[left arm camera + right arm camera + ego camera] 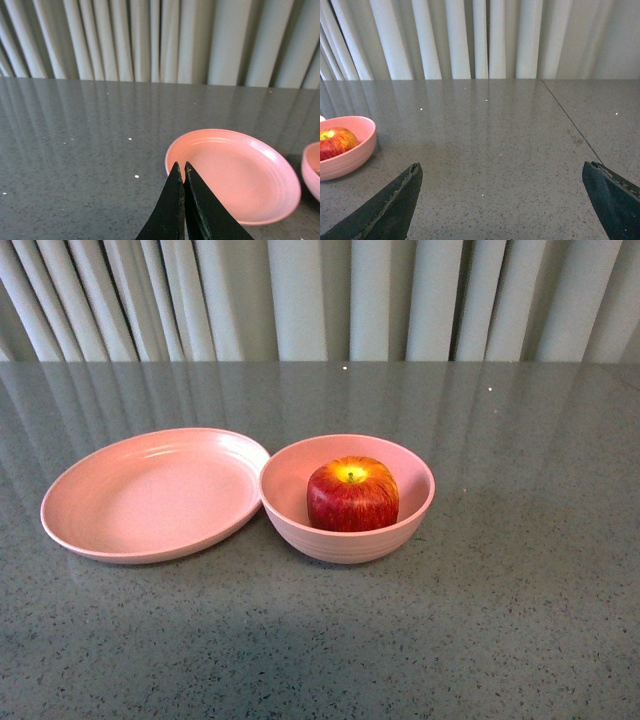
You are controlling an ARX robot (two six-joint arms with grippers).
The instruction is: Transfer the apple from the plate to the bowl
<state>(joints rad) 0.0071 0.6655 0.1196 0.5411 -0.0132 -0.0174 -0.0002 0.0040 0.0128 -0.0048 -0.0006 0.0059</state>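
The red apple [352,494] with its yellow stem patch sits inside the deep pink bowl [347,538] at the table's middle. The wide pink plate [150,495] lies bare just left of the bowl, rims nearly touching. Neither arm shows in the front view. In the left wrist view my left gripper [182,166] is shut with nothing in it, its tips in front of the plate [235,172]; a sliver of the bowl [312,170] shows at the edge. In the right wrist view my right gripper [502,167] is open over bare table, well away from the bowl [345,150] and apple [336,142].
Everything rests on a grey speckled table [520,620] with pale curtains [330,295] behind its far edge. A thin seam [570,125] crosses the tabletop in the right wrist view.
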